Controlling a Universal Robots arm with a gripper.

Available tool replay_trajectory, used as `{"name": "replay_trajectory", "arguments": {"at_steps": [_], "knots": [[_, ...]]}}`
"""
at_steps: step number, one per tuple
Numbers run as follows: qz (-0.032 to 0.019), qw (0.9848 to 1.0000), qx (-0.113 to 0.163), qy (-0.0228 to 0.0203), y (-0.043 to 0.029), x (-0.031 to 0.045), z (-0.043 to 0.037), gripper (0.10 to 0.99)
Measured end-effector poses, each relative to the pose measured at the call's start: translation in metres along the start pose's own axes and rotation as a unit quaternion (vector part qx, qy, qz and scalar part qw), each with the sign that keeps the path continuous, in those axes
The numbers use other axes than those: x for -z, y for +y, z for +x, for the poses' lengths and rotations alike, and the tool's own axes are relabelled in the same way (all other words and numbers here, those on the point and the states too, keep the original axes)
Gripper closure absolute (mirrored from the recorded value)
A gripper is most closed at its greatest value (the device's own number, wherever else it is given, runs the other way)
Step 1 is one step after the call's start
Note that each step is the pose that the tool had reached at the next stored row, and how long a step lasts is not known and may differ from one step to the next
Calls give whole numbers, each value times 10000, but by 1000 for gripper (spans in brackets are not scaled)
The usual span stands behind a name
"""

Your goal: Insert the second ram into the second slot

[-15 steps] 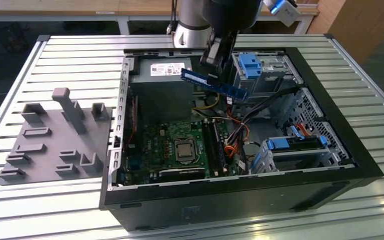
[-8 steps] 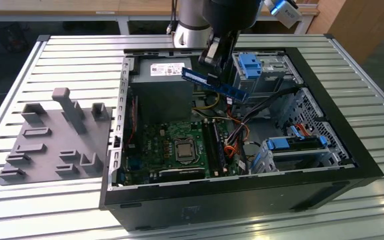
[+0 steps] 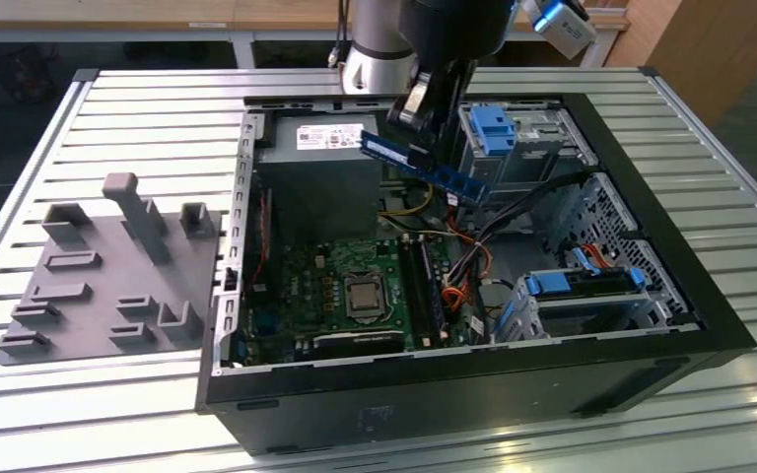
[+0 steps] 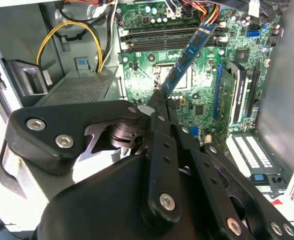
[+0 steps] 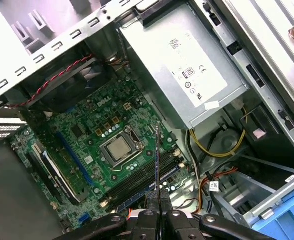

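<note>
Black linkage gripper (image 4: 159,100) is clamping the thin blue circuit-board memory stick (image 4: 189,52), holding it tilted in the air, well above the long black memory slots (image 4: 162,37) on the green motherboard (image 4: 202,100) inside the open black computer case (image 3: 484,379). Seating it cleanly is likely calling for levelling the stick, lining its edge along the target slot and pressing evenly.
</note>
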State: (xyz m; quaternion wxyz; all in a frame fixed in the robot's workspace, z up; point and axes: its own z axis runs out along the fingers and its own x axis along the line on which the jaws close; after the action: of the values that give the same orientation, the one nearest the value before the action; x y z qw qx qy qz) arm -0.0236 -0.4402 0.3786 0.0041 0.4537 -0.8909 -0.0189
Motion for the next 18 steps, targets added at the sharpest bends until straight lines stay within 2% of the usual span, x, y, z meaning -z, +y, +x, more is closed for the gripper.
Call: {"name": "replay_trajectory", "arguments": {"at_steps": [9,18], "knots": [[3,9995,-324,-12,0,0,0,957],[6,9978,-655,-25,0,0,0,957]]}}
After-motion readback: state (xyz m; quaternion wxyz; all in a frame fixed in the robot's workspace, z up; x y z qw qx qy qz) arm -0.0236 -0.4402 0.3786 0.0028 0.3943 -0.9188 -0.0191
